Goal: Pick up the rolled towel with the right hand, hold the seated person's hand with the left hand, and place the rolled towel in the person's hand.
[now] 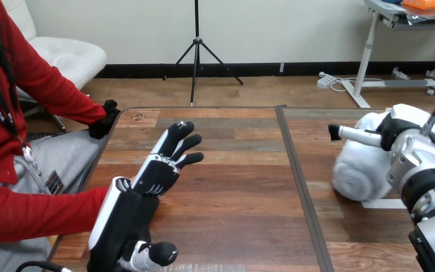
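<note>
The rolled towel (358, 173), white and thick, lies on the right part of the wooden table (243, 187). My right hand (401, 131) is beside it on the right, and the far side of the towel is hidden behind the hand. My left hand (160, 170) hovers over the table's left part, open, its straight fingers pointing to the far right and nothing in it. The person's hand (104, 120), in a black glove below a red sleeve, rests at the table's far left edge, well apart from my left hand.
A strip of white tape (386, 203) lies on the table just under the towel's near side. A dark seam (297, 181) runs front to back between the table's two halves. The person's other red-sleeved forearm (28, 212) lies along the near left edge.
</note>
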Action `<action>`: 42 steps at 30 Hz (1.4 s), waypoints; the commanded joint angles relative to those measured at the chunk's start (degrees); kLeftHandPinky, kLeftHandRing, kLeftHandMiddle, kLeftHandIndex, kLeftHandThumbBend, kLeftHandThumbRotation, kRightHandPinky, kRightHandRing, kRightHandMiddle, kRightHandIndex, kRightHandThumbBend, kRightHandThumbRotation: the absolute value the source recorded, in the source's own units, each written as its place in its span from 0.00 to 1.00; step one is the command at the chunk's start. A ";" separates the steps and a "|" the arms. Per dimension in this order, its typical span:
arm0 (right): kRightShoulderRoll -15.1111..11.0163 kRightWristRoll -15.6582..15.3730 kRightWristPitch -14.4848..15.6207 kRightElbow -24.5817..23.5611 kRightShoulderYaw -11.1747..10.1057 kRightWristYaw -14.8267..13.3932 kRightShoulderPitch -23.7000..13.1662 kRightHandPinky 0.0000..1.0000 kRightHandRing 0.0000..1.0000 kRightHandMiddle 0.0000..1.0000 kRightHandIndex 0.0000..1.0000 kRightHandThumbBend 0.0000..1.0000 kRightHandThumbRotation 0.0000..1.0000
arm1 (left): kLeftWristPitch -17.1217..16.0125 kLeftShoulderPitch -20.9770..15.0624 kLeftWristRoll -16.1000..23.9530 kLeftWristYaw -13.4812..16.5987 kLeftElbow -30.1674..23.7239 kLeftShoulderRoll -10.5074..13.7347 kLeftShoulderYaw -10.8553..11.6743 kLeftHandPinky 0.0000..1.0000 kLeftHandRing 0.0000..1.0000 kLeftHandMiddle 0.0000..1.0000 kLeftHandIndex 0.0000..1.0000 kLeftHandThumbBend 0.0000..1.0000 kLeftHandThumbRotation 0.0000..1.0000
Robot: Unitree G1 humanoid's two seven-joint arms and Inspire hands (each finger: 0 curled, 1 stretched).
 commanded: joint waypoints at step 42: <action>3.78 9.85 -10.81 -1.79 -10.25 -8.98 5.45 0.15 0.23 0.31 0.45 0.69 0.00 | -4.88 -4.38 -7.75 -6.04 -1.71 -2.76 3.24 0.77 0.87 0.92 0.91 0.93 0.78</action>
